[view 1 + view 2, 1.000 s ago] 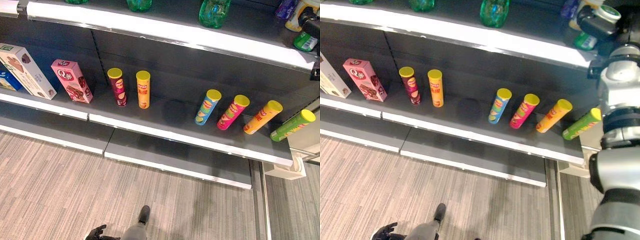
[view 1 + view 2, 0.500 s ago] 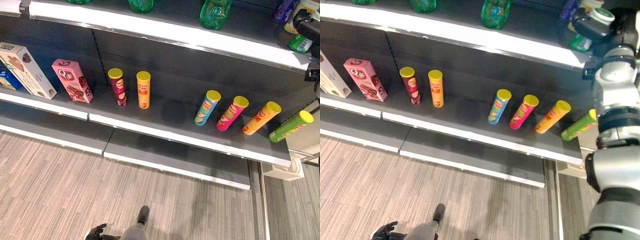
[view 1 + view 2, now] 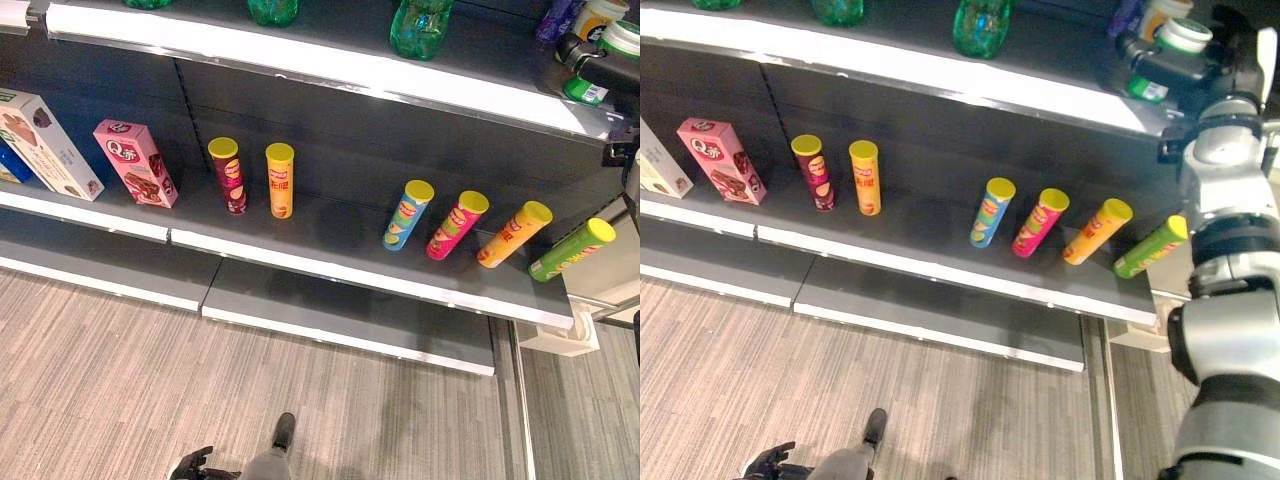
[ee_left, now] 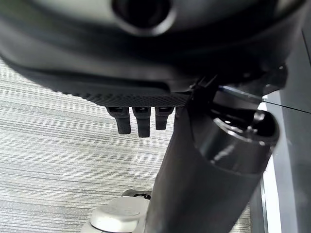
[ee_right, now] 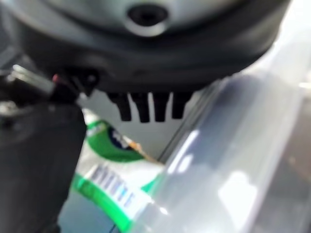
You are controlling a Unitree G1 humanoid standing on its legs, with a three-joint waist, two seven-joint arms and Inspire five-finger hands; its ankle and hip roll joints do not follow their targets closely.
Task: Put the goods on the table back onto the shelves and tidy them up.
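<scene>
Green and white, the bottle [image 3: 1162, 58] stands at our right hand [image 3: 1200, 55], fingers opening to let it go, up at the right end of the top shelf [image 3: 940, 75], put there, we judge, to stand among the other bottles. Below, the tubes [image 3: 405, 214] stand spaced along the middle shelf [image 3: 330, 262]. Our left hand [image 4: 141, 119] hangs by the floor [image 3: 120, 390], fingers relaxed, holding nothing.
</scene>
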